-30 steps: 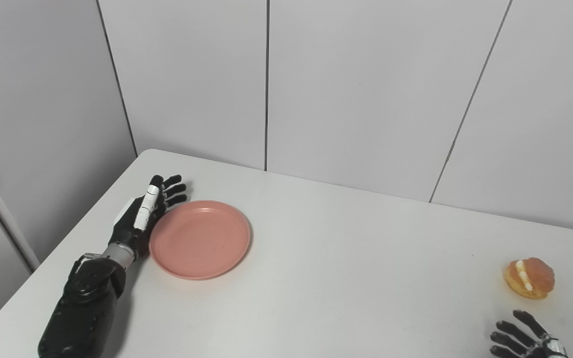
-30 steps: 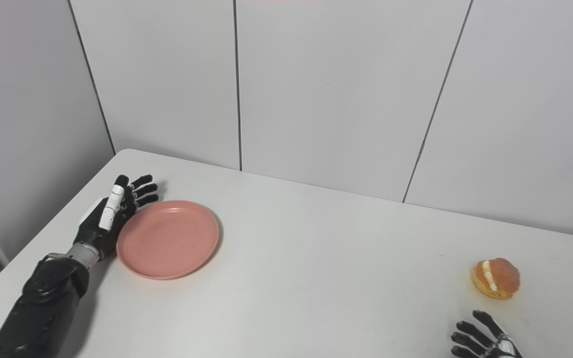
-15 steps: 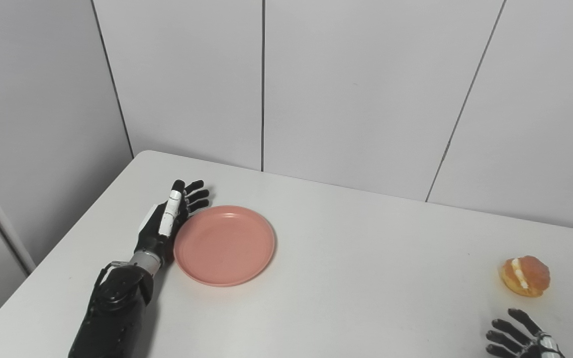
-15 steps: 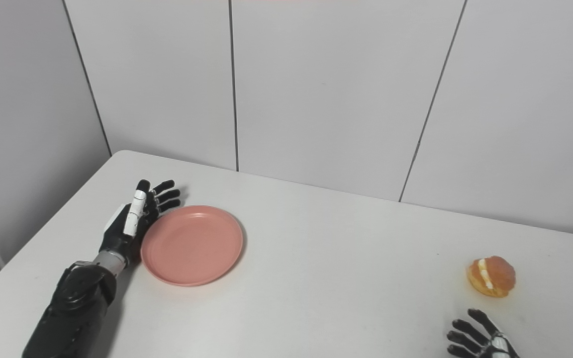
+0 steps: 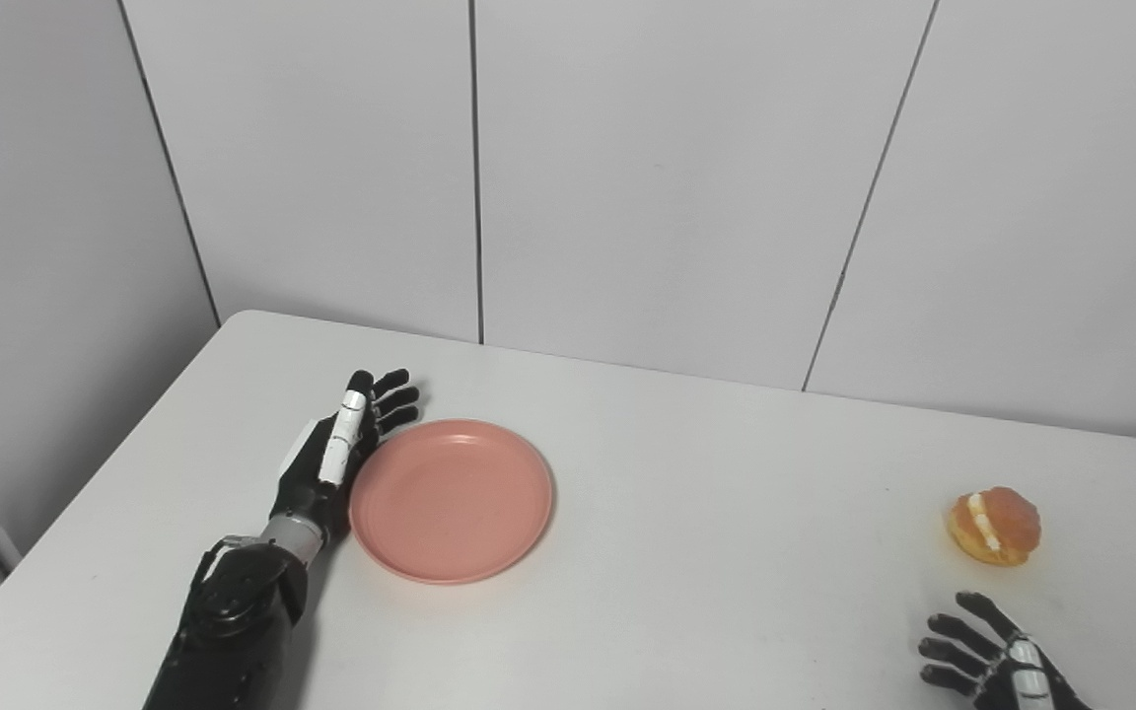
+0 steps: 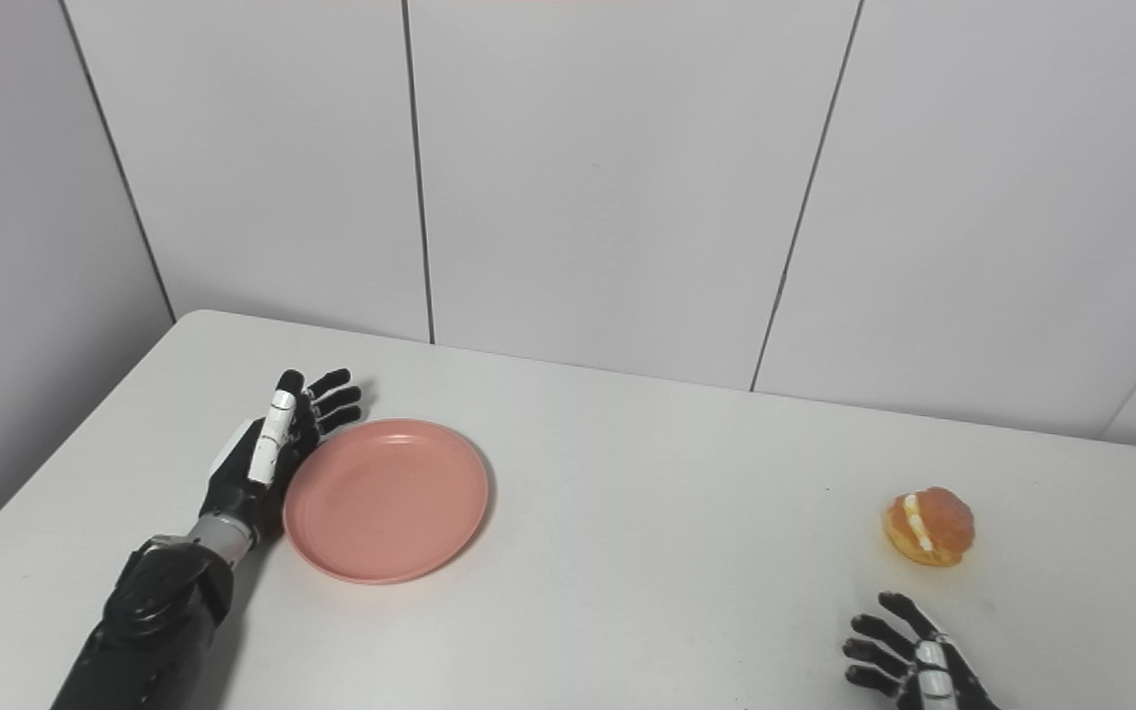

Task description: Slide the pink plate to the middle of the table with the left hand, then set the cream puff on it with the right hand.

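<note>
text: none readable | labels: none | numbers: none

Left hand: black segmented fingers, white panel along one finger, silver wrist ring, glossy black forearm shell. Right hand: black fingers, white-silver accents.

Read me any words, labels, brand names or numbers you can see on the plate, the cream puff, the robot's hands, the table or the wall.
None: no readable text in either view.
pink plate: plain, no print.
cream puff: no label.
left hand, right hand: no visible marking.
table, wall panels: blank.
</note>
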